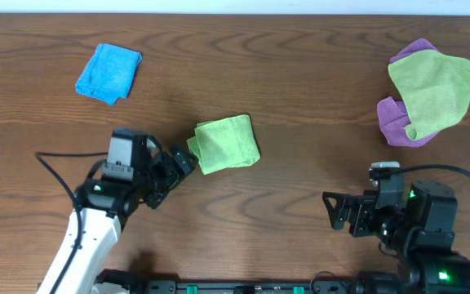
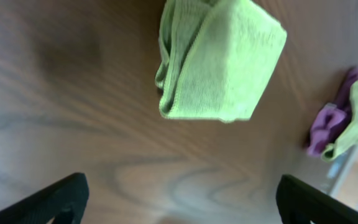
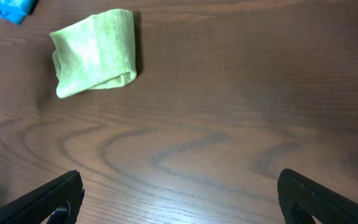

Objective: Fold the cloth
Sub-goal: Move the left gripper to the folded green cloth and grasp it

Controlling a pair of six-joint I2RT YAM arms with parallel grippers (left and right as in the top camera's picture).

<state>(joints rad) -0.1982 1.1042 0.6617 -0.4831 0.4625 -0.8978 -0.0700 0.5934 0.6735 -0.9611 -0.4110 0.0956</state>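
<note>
Wooden worktop (image 1: 300, 65), dark brown grain, with four cloths on it, one of each colour.

1x the cloth (image 1: 227, 144): bright lime-green microfibre towel, lying folded into a compact, rough square with layered edges on its left side. It sits near the middle of the worktop, a bit left of centre. It also shows in the left wrist view (image 2: 219, 59) and the right wrist view (image 3: 95, 53), flat on the wood with nothing holding it.

1x bright blue microfibre cloth (image 1: 108, 73), folded small, near the far left corner and well apart from the lime one.

1x duller yellowish-olive green cloth (image 1: 435, 90), loosely spread near the far right edge. It lies on top of 1x purple cloth (image 1: 394, 122), which pokes out above and below-left of it. The two are touching and overlapping.

Two arms, two grippers.

Left gripper (image 1: 178, 175): jaws spread wide and holding nothing. It is just beside the lime cloth's left edge. In the wrist view (image 2: 182, 186) bare wood lies between the fingertips and the cloth.

Right gripper (image 1: 333, 214): jaws spread wide and holding nothing. It is near the front right of the worktop, well apart from every cloth. The wrist view (image 3: 180, 183) shows only wood between the fingers.
</note>
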